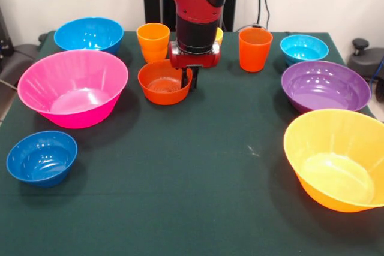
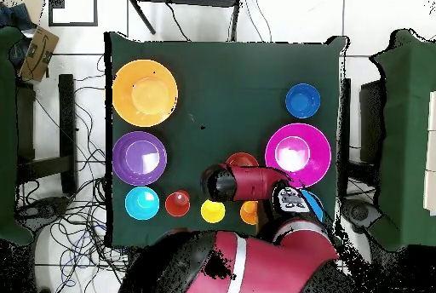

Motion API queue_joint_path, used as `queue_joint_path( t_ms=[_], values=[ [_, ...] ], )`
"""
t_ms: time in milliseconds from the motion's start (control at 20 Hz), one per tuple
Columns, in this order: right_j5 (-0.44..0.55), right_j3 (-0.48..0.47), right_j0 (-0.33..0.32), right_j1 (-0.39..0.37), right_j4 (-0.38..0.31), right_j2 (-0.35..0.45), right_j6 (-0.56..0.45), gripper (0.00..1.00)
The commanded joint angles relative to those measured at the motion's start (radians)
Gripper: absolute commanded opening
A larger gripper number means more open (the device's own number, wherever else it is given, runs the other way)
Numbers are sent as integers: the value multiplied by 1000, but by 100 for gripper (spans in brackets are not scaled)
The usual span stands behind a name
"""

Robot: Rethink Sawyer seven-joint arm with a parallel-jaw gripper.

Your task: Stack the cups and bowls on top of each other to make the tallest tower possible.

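Observation:
My gripper (image 1: 187, 80) reaches down at the right rim of the small orange-red bowl (image 1: 163, 82), which stands upright on the green table (image 1: 198, 178); the overhead view shows only part of this bowl (image 2: 242, 159) past the arm. Behind it stand the light orange cup (image 1: 153, 41), the red-orange cup (image 1: 255, 49) and the yellow cup (image 1: 219, 34), which is mostly hidden by the arm. The cyan bowl (image 1: 303, 48) and dark blue bowl (image 1: 42, 157) sit apart. Every piece stands alone, and no tower shows.
The medium blue bowl (image 1: 89, 33) and large pink bowl (image 1: 73, 87) fill the left side. The purple bowl (image 1: 325, 85) and large yellow-orange bowl (image 1: 336, 159) fill the right. From above, the cups (image 2: 212, 211) line the edge beside the robot's base.

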Motion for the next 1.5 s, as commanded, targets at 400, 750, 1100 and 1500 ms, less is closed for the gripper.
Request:
queue_joint_path(
  t_ms=[400, 750, 1100, 1500],
  values=[
    [-26, -225, 43, 169, 59, 136, 109, 0],
    [16, -304, 44, 186, 66, 168, 77, 0],
    [45, -332, 23, 174, 54, 224, 44, 0],
    [62, -325, 35, 137, 52, 228, 66, 0]
  ],
)
